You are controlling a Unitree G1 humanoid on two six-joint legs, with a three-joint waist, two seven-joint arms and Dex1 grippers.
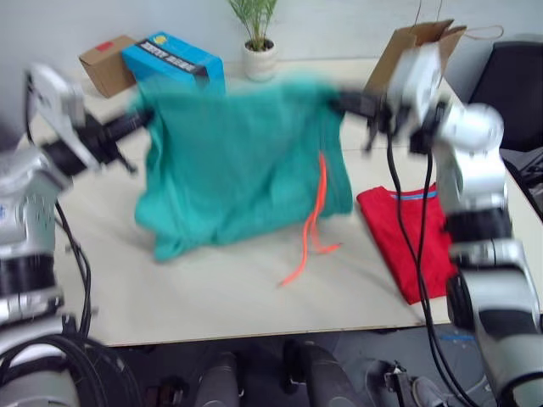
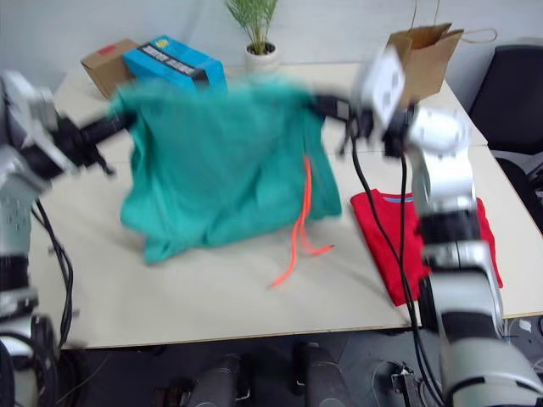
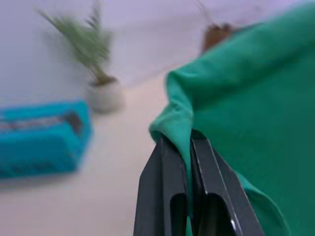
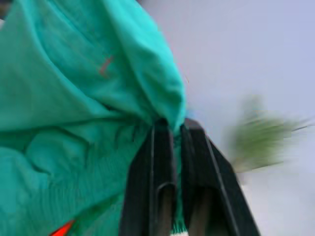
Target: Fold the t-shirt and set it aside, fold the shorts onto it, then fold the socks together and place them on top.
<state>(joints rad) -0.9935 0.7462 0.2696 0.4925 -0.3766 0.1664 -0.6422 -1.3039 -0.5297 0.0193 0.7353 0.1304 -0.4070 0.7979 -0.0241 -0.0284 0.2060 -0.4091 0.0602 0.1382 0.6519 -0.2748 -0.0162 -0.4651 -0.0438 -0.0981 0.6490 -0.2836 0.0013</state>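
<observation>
We are holding the shorts (image 1: 242, 165) up off the counter (image 1: 212, 288), stretched between our two hands. The left hand (image 3: 189, 147) is pinching one top corner of the teal fabric with its fingers pressed nearly together, and the right hand (image 4: 172, 135) is clamping the other top corner the same way. The cloth is hanging down in a wide sheet, its lower edge reaching close to the counter, and the orange drawstring (image 1: 310, 225) is dangling from it with its ends trailing onto the surface.

Beside the hanging shorts, on our right, the t-shirt (image 1: 407, 237) is lying folded flat on the counter, blue neck band showing at its far edge.

Farther back, a blue box (image 1: 174, 59) is sitting next to a closed brown cardboard box (image 1: 106, 64), a small potted plant (image 1: 257, 38) is standing by the wall, and a brown paper bag (image 2: 424, 55) is standing open; we cannot tell what these containers are holding.
</observation>
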